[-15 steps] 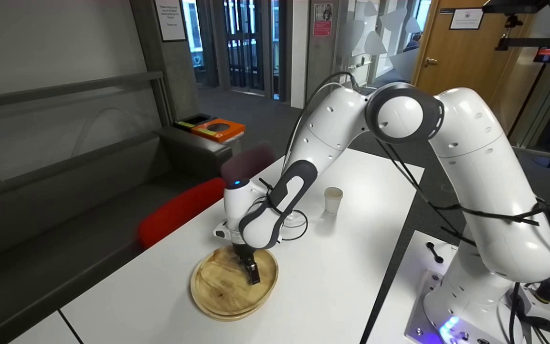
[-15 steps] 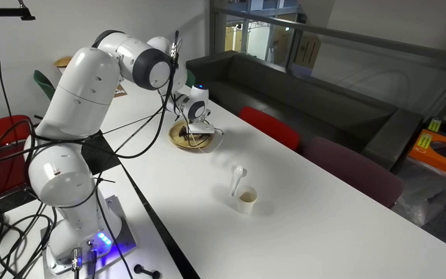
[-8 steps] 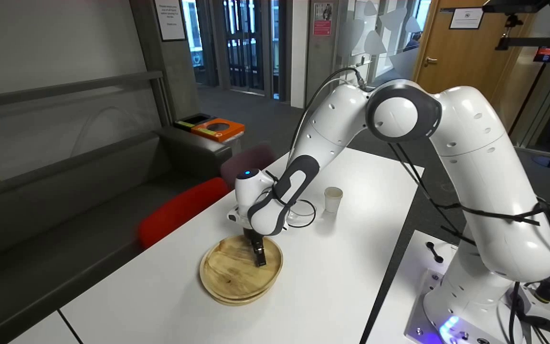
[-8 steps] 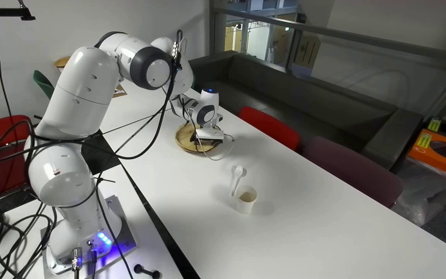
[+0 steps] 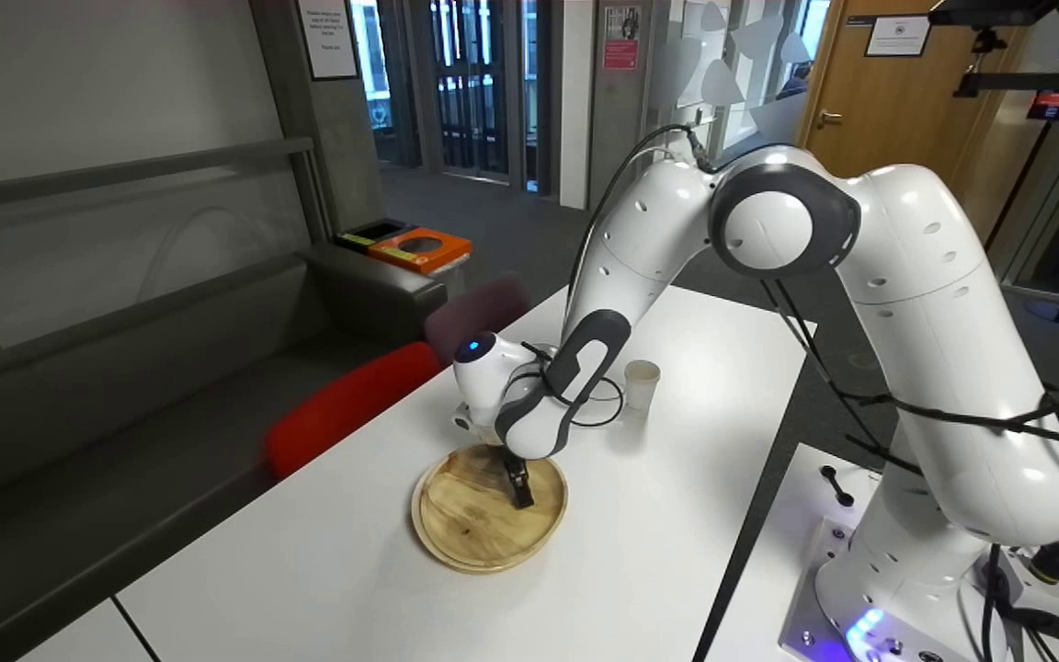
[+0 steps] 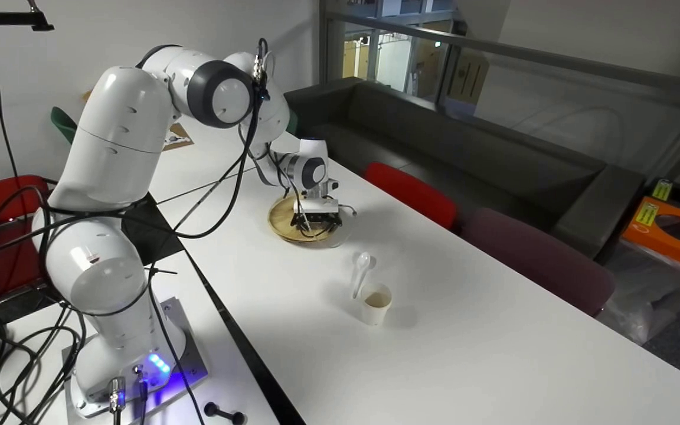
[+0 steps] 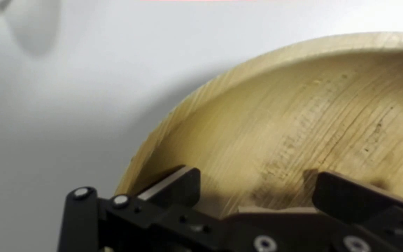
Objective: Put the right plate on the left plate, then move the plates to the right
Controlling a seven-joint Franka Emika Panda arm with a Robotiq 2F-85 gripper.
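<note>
Round light-wood plates [image 5: 482, 519] lay stacked on the white table [image 5: 640, 542]; I held my black gripper [image 7: 257, 187] over their hollow, jaws wide. At their two o'clock in an exterior view stood an off-white tapered cup [image 5: 642, 388], contents unclear.

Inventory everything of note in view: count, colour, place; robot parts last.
White flat tables: at least two, white, foreground
Round light-wood plates: two, light brown, stacked on one table
Tapered white cup: one, white, on that table
Slim white spoon: one, white, beside cup
Long dark-grey sofa: one, dark grey, beyond table
Curved red chairs: two, red, either side of table
Curved maroon chair: one, maroon, near sofa
Green chair: at least one, green, background
Orange bin-like box: one, orange, sofa's end
Brown wooden door: one, brown, background
White jointed arm: one, white-grey, above table
Black gripper: one, black, open over plates
</note>
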